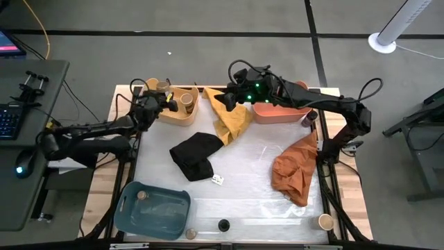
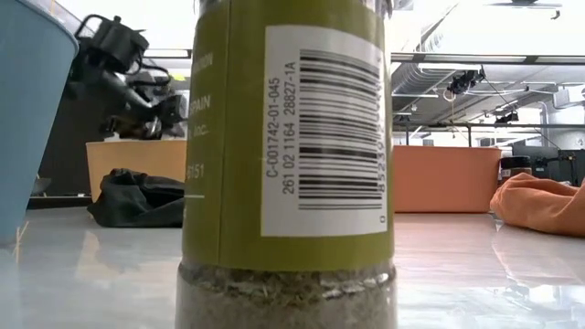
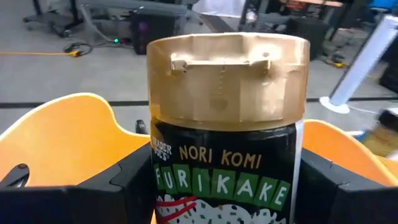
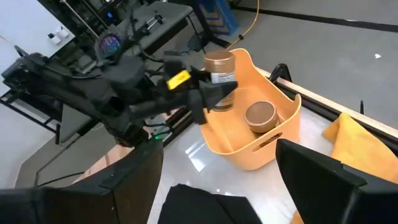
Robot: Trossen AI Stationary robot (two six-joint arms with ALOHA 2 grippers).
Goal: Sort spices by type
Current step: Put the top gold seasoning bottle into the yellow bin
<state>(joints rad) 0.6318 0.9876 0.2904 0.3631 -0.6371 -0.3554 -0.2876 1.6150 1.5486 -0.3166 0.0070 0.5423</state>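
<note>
The left gripper (image 1: 165,99) is clamped on a furikake jar (image 3: 227,118) with a tan top, one finger on each side of the label so the jar hangs upright. It holds the jar over the yellow bin (image 1: 177,106) at the table's 11 o'clock corner. The right wrist view shows the jar (image 4: 219,71) just above the bin's rim, beside a second tan-topped jar (image 4: 260,116) standing inside. Judged from this, the step in hand is a drop into the bin that collects this type; the upright grip would let the jar land on its base.

The right gripper (image 1: 227,99) hovers at 12 o'clock, above the yellow cloth (image 1: 232,115) and near the orange bin (image 1: 281,107). Its fingers (image 4: 134,180) stand wide apart and carry nothing.

Most remaining jars sit along the 6 o'clock edge:
- a black-topped jar (image 1: 223,225) at the centre;
- a tan-topped jar (image 1: 191,234) just beside the blue bin (image 1: 154,209);
- another (image 1: 325,221) toward 5 o'clock;
- one (image 1: 141,196) inside the blue bin.

A green-labelled jar (image 2: 288,164) fills the low view. The black cloth (image 1: 196,155) lies mid-table, the orange cloth (image 1: 295,169) toward 3 o'clock.
</note>
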